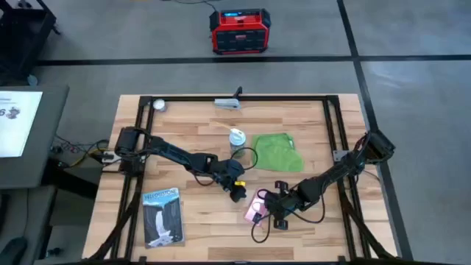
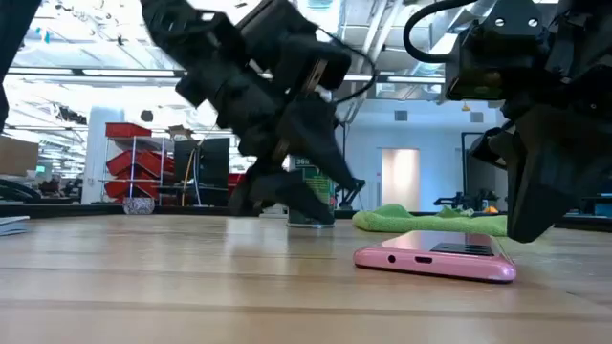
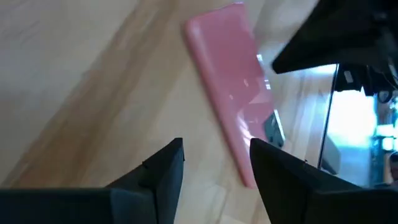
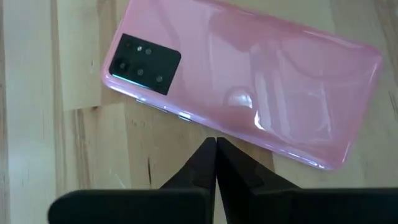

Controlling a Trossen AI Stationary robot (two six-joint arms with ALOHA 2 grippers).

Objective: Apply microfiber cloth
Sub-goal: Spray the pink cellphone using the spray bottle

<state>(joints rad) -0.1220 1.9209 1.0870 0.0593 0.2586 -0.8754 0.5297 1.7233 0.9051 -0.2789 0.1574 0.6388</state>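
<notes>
High view, rumpled green microfiber cloth (soft), glossy phone

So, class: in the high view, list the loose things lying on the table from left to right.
Booklet → small white ball → small grey tool → round tin → pink phone → green cloth.

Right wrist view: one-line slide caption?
Right gripper, fingers shut and empty, poised beside the glossy pink phone lying back-up, camera block showing, on the light wooden table.
</notes>
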